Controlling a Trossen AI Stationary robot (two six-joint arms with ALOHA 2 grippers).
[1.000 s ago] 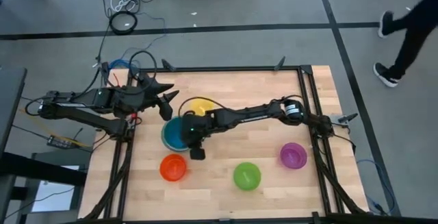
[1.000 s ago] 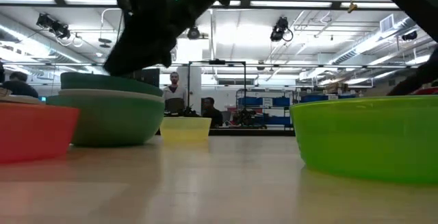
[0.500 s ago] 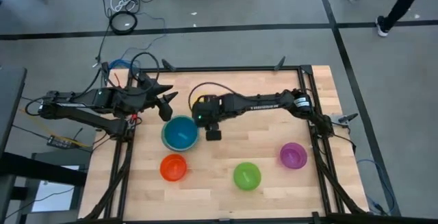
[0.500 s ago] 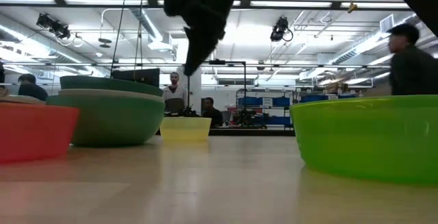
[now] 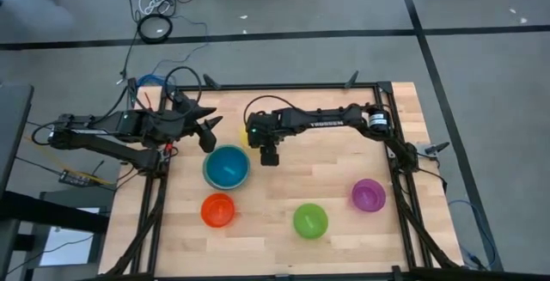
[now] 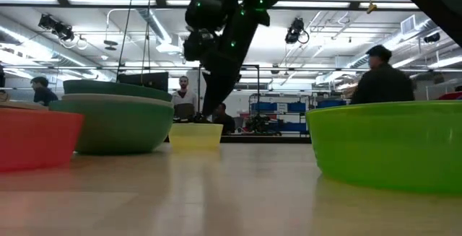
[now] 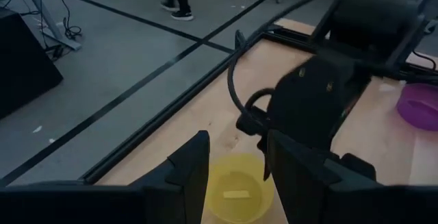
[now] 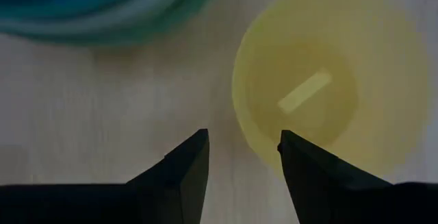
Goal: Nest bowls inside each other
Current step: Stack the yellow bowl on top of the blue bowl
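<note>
A nested stack of bowls (image 5: pixel 227 167) stands left of centre, sage green outermost with a blue bowl innermost. The yellow bowl (image 8: pixel 328 94) rests on its base just beyond the stack, mostly hidden under my right arm in the high view. My right gripper (image 5: pixel 269 155) hangs open above the table, pointing steeply down, beside the yellow bowl and touching nothing. The orange bowl (image 5: pixel 217 210), lime green bowl (image 5: pixel 310 220) and purple bowl (image 5: pixel 368 194) stand apart nearer the front edge. My left gripper (image 5: pixel 210 128) waits open at the far left, above the table.
A black frame rail (image 5: pixel 292 86) runs along the table's far edge, and others run down both sides. Bare wood lies between the stack and the purple bowl. People show in the room beyond the table (image 6: pixel 379 77).
My right gripper has left the stack, moving toward the table's far edge and a little to the right, and has ended beside the yellow bowl. The blue bowl, earlier partly covered by the gripper, now shows whole inside the stack.
</note>
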